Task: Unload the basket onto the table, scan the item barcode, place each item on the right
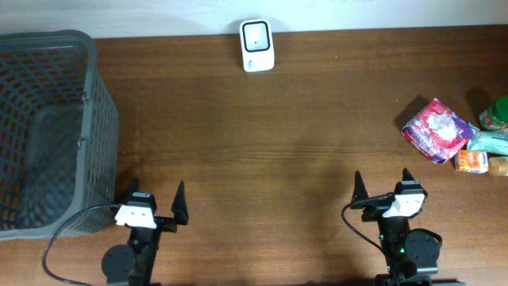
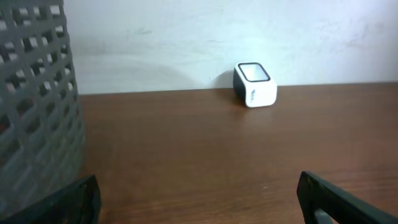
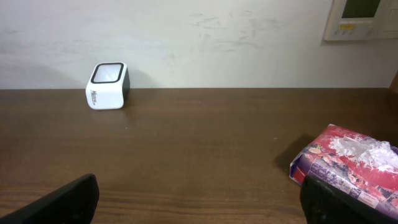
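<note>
The white barcode scanner (image 1: 257,45) stands at the table's far edge by the wall, its dark window facing up; it also shows in the left wrist view (image 2: 255,85) and the right wrist view (image 3: 107,86). A purple and pink packet (image 1: 435,130) lies at the right, ahead of and to the right of my right gripper (image 1: 382,175); the right wrist view shows the packet (image 3: 348,165) beside the right finger. No barcode shows on it. My left gripper (image 1: 156,187) sits near the front edge. Both grippers are open and hold nothing (image 2: 198,199) (image 3: 199,202).
A grey mesh basket (image 1: 48,127) fills the left side, close to my left gripper's outer finger (image 2: 81,199). Beyond the purple packet lie a green item (image 1: 496,114), a teal packet (image 1: 488,141) and a small orange pack (image 1: 471,161). A wall panel (image 3: 364,18) hangs behind.
</note>
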